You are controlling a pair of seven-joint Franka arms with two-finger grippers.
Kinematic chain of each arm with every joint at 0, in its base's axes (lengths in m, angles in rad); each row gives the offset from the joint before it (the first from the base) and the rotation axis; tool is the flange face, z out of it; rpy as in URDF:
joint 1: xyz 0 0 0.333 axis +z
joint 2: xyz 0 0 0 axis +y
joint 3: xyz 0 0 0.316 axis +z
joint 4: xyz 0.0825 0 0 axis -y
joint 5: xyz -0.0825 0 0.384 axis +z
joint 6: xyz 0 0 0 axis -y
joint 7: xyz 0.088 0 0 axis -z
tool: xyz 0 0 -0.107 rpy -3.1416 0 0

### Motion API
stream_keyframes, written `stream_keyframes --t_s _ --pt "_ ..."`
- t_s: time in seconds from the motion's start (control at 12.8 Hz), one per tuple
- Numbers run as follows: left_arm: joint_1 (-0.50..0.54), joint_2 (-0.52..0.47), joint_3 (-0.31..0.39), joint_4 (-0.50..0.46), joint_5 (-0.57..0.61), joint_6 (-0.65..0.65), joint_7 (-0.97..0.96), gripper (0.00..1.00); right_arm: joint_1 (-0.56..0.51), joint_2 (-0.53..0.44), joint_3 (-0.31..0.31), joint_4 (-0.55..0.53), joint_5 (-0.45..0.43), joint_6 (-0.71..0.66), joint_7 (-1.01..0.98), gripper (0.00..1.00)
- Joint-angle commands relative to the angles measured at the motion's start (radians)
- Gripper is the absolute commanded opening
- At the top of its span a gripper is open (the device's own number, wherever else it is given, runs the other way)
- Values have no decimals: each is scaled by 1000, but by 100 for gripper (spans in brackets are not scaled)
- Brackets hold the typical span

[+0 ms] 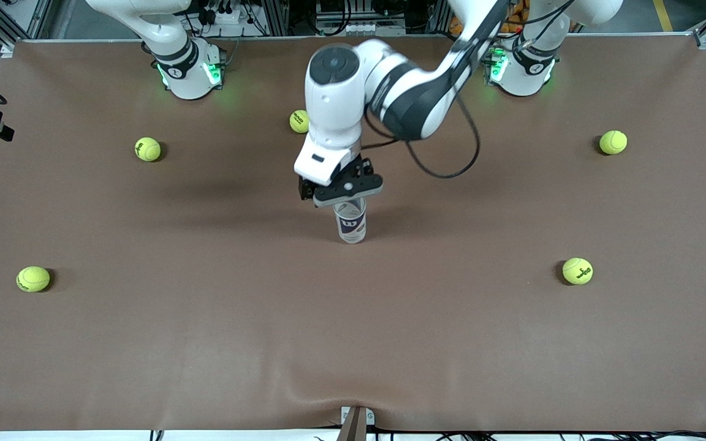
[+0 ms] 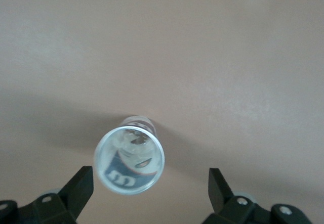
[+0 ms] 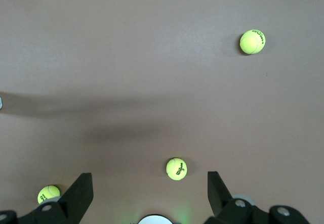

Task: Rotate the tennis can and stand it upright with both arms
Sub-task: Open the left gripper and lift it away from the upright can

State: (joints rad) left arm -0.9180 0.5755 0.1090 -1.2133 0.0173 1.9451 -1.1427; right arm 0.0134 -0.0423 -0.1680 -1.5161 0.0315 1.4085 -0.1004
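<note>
The tennis can (image 1: 351, 223) stands upright on the brown table near its middle, navy band and white "W" facing the front camera. My left gripper (image 1: 348, 191) hangs right over its top. In the left wrist view I look down on the can's silvery rim (image 2: 130, 159); my left gripper (image 2: 151, 183) is open and the can sits close to one finger (image 2: 81, 186), apart from the other. My right gripper (image 3: 150, 188) is open and empty, held high over the table near its own base (image 3: 154, 219). It is at the left edge of the front view; that arm (image 1: 166, 37) waits.
Several yellow-green tennis balls lie scattered: one (image 1: 299, 121) just beside the left arm's wrist, others toward the right arm's end (image 1: 148, 149) (image 1: 33, 278) and the left arm's end (image 1: 613, 142) (image 1: 577, 271). A black cable (image 1: 451, 165) loops off the left arm.
</note>
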Motion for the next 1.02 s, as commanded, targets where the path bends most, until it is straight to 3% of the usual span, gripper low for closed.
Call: stream_keyframes --t_s 0.0,0.47,0.94 --pt "56 -121 3 -23 23 -80 0 100 -16 -21 19 -19 -7 4 22 100" --pt "284 -319 1 -38 23 -290 118 100 -15 -19 44 -18 -36 4 25 100" --pt "530 -427 0 -64 16 -460 486 100 -24 -18 58 -18 -53 3 28 100"
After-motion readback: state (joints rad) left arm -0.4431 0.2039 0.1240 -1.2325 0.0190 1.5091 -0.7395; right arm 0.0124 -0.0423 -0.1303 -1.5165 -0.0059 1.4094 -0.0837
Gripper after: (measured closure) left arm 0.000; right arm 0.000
